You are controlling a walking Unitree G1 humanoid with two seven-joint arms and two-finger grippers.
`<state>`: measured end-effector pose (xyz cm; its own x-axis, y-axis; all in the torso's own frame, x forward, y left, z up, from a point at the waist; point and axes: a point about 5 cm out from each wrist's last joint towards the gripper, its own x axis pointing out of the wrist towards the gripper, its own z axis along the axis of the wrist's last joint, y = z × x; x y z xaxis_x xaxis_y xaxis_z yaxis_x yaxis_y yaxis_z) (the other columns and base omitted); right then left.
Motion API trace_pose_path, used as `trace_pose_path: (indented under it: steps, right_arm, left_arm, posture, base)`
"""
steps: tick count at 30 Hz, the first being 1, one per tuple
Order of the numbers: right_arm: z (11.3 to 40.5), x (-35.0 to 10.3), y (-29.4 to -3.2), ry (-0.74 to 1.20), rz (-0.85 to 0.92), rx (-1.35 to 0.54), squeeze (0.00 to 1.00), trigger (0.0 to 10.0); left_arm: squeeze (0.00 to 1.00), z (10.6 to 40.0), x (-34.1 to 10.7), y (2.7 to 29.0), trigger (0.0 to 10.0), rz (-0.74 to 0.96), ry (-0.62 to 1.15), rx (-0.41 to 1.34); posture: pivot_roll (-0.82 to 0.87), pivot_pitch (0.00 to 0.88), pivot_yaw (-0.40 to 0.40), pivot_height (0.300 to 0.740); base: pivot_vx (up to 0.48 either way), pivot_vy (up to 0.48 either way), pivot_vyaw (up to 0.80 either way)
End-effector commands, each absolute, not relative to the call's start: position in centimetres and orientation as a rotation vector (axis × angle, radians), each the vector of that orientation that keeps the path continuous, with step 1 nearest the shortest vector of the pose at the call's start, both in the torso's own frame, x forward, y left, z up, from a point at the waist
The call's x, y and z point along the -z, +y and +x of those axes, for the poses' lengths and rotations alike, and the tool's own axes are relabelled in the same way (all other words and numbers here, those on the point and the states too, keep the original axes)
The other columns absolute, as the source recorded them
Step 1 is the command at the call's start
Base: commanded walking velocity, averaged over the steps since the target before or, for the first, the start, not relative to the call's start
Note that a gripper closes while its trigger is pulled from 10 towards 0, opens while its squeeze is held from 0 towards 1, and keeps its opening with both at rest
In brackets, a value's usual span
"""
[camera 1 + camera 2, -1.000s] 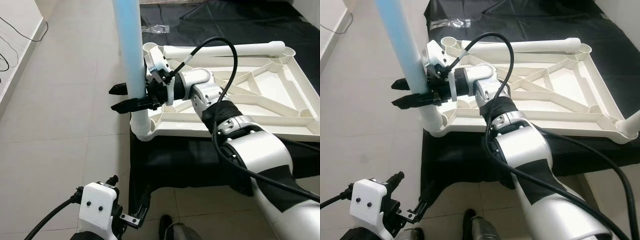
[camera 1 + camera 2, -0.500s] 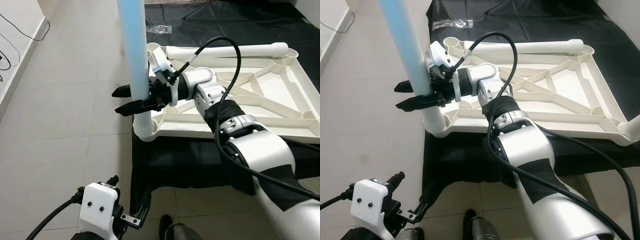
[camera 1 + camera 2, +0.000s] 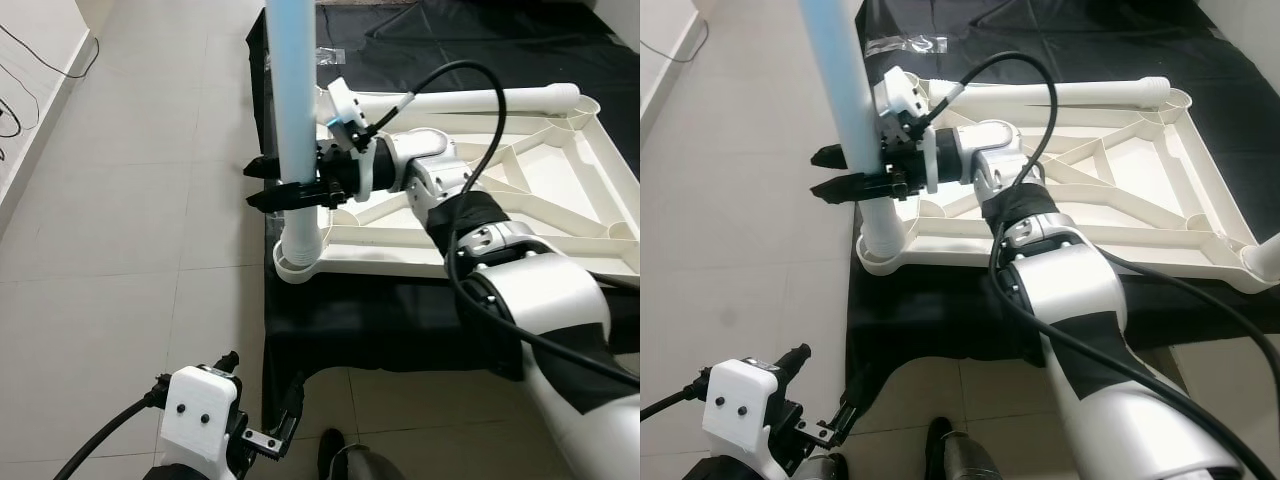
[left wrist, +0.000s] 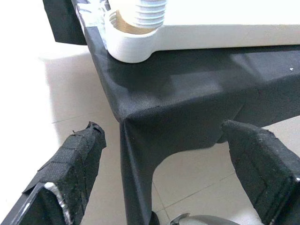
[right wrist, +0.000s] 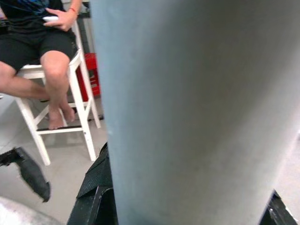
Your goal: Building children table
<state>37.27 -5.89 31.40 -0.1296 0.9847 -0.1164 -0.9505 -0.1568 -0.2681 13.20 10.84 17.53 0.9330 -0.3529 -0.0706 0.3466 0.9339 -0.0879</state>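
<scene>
The white children's tabletop (image 3: 480,262) lies upside down on a black cloth (image 3: 400,320). A light blue table leg (image 3: 298,120) stands upright at its near left corner, with its white ribbed end just above the corner socket (image 3: 298,262). My right gripper (image 3: 258,183) is shut on this leg a little above the socket, one black finger on each side. The leg's surface (image 5: 187,117) fills most of the right wrist view. My left gripper (image 4: 164,154) hangs open low by the cloth's corner, below the socket (image 4: 131,40).
A second white leg (image 3: 470,98) lies along the tabletop's far edge. Another leg end (image 3: 1265,255) shows at the near right corner. A clear plastic bag (image 3: 898,45) lies on the cloth. Tiled floor spreads to the left. A person sits on a white stool (image 5: 47,117).
The blue leg has gone from leaning left to standing nearly upright over the corner socket, with my right gripper still on it. The camera has hardly shifted. The left arm stays put.
</scene>
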Motion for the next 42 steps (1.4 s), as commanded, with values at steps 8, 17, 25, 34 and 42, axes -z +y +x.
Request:
trace_pose_path:
  steps: [8,17,25,34,42]
  right_arm:
    - [37.1,-29.3,-5.8,-0.068,-0.295,-1.740,0.00,10.0]
    - [37.1,-29.7,-4.5,-0.133,-0.273,-1.714,0.00,10.0]
    - [37.0,-29.6,-4.6,-0.116,-0.286,-1.733,0.00,10.0]
    - [36.8,-28.3,-4.4,-0.090,-0.283,-1.767,0.00,10.0]
    - [37.0,-27.0,-3.7,-0.086,-0.284,-1.683,0.00,10.0]
  left_arm:
    - [0.00,13.0,-17.1,10.9,10.0,-0.064,0.110,0.366]
    - [0.00,12.9,-17.2,11.0,10.0,-0.062,0.109,0.362]
    - [0.00,12.9,-17.2,11.0,10.0,-0.065,0.109,0.358]
    - [0.00,13.0,-17.1,10.9,10.0,-0.063,0.108,0.361]
    - [0.00,13.1,-17.3,11.1,10.0,-0.057,0.103,0.352]
  posture:
    - [0.15,0.312,-0.077,0.740]
    - [0.15,0.314,-0.082,0.740]
    - [0.15,0.316,-0.084,0.740]
    - [0.15,0.315,-0.084,0.740]
    - [0.16,0.318,-0.087,0.740]
  base:
    - [0.000,0.000,0.00]
    - [0.000,0.000,0.00]
    - [0.000,0.000,0.00]
    - [0.000,0.000,0.00]
    - [0.000,0.000,0.00]
